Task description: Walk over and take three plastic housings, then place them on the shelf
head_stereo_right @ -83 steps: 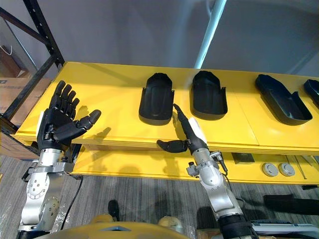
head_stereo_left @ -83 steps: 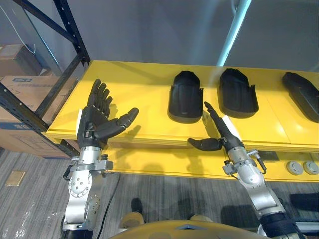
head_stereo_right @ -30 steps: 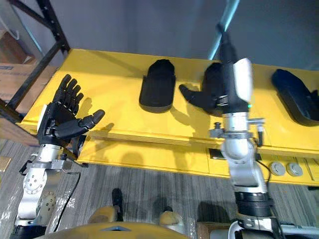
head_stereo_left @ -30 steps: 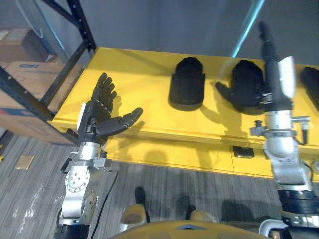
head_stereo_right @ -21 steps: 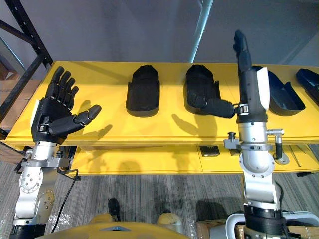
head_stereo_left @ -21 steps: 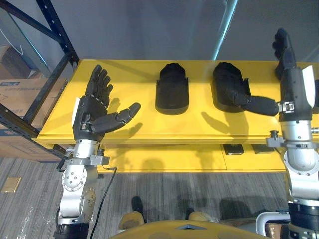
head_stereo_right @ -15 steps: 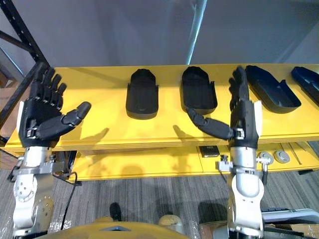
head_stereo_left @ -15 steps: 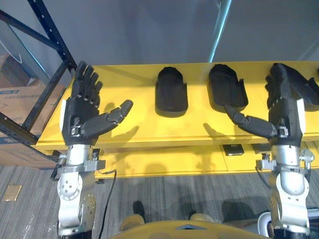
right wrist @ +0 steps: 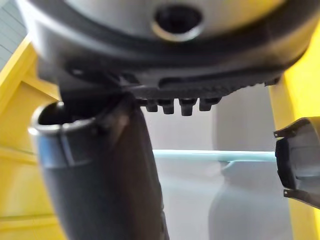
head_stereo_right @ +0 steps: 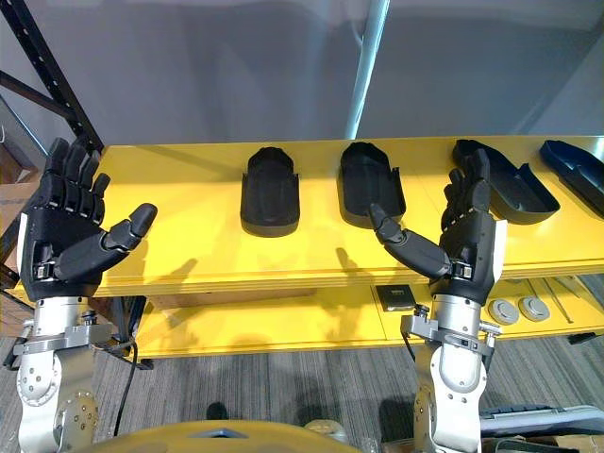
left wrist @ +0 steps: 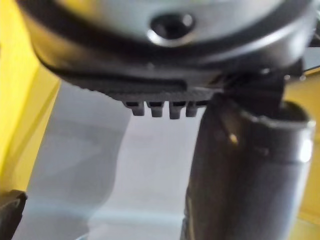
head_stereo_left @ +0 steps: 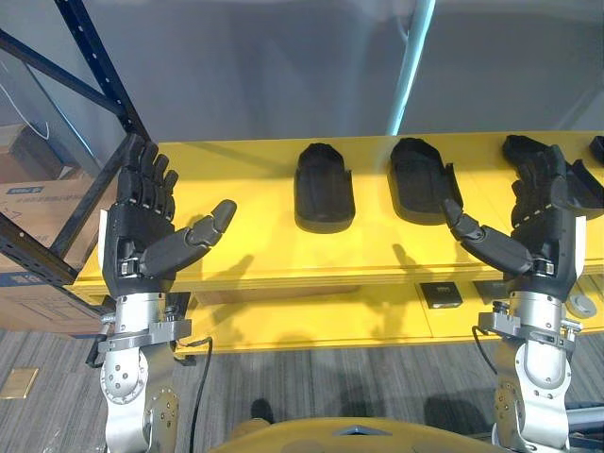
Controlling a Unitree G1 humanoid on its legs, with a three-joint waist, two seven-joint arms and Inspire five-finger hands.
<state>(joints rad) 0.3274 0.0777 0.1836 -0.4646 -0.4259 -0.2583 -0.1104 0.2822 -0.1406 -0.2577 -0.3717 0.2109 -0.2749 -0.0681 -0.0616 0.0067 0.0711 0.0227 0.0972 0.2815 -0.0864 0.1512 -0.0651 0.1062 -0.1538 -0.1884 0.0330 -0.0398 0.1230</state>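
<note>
**A:** Where do the task's pieces lie?

**B:** All on top of the yellow shelf [head_stereo_left: 245,247], in a row along it, each apart from the next. The leftmost housing [head_stereo_right: 270,201] sits near the shelf's middle. The second housing [head_stereo_right: 372,195] is just to its right. The third housing [head_stereo_right: 495,179] and the fourth housing [head_stereo_right: 578,184] lie slantwise toward the shelf's right end. All four are black, and their hollow sides face up.

**A:** And the hands?

**B:** The left hand [head_stereo_left: 142,241] is raised before the shelf's left end, fingers straight and spread, thumb stuck out toward the shelf's middle. It holds nothing. The right hand [head_stereo_right: 462,241] is raised before the shelf's right half in the same pose: fingers straight, thumb out, nothing in it.

**A:** Does the right hand touch a housing?

**B:** No. In the right eye view its fingers overlap the third housing's left end, and its thumb tip overlaps the second housing's lower edge. In the left eye view its fingers overlap the third housing. The right wrist view catches one housing's edge past the thumb, apart from it.

**A:** What else is around the shelf?

**B:** A dark rack upright [head_stereo_left: 94,85] rises at the shelf's left end, with cardboard boxes [head_stereo_left: 28,203] beyond it. A teal pole [head_stereo_left: 411,66] slants up behind the shelf against a grey wall [head_stereo_right: 208,66]. On the lower yellow tier [head_stereo_right: 264,330], under the shelf's front edge, lie a small dark square plate [head_stereo_right: 396,297] and two grey round discs [head_stereo_right: 514,310]. Grey flooring [head_stereo_right: 283,382] runs below.
</note>
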